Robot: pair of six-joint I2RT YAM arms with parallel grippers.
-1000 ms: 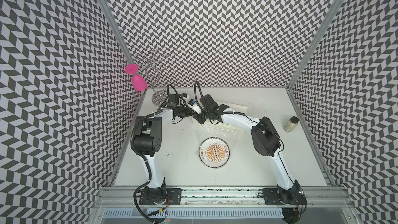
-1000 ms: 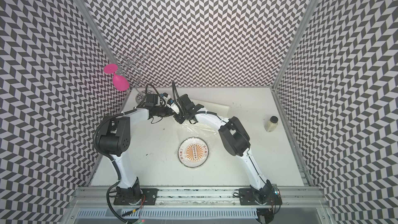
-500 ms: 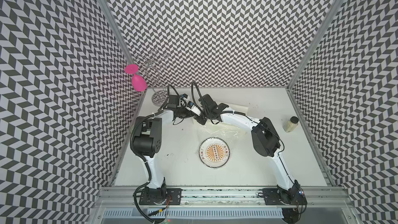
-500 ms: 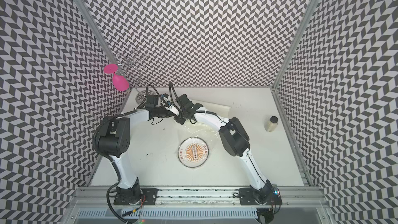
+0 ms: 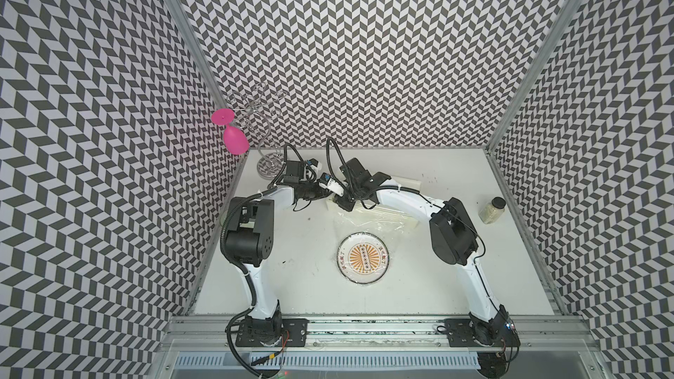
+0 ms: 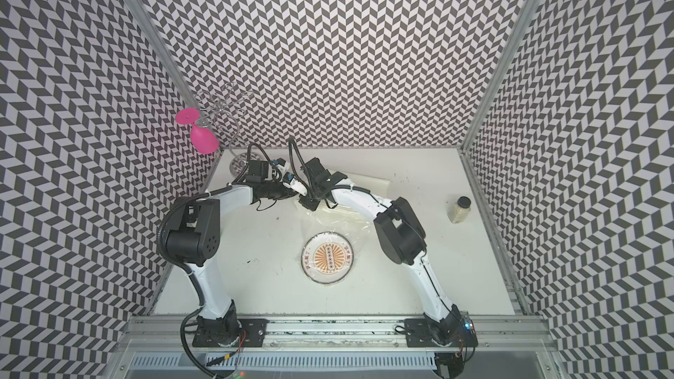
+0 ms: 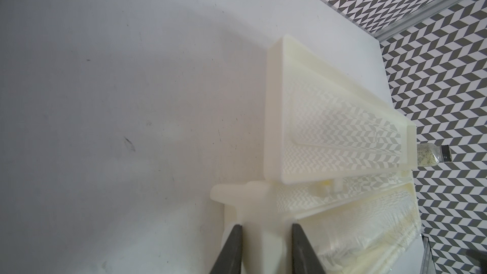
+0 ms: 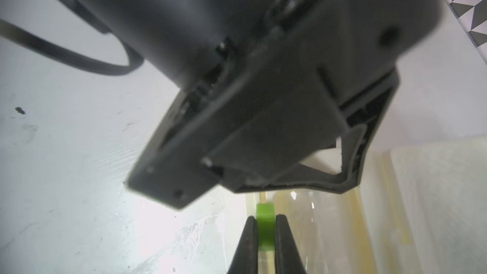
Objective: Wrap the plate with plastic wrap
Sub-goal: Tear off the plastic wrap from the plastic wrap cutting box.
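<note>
The plate (image 5: 364,257) (image 6: 329,257), white with an orange sunburst centre, lies mid-table in both top views. Glossy plastic wrap (image 5: 375,218) (image 6: 337,219) runs from the cream dispenser box (image 5: 408,184) (image 6: 375,181) down over the plate. At the box's left end my left gripper (image 5: 328,196) (image 7: 266,230) is shut on the box's end piece (image 7: 263,206), under the raised lid (image 7: 329,127). Right beside it, my right gripper (image 5: 345,205) (image 8: 265,220) is shut on the box's green tab (image 8: 264,213). Crinkled film (image 8: 184,235) lies on the table beside the tab.
A wire rack (image 5: 270,167) with a pink glass (image 5: 235,142) hanging from it stands in the back left corner. A small jar (image 5: 492,209) (image 7: 432,158) sits near the right wall. The left gripper's black body (image 8: 263,88) looms close over the right gripper's fingers.
The right gripper has edged a little to the right along the box, away from the left gripper. The left arm and the plate have stayed where they were.
</note>
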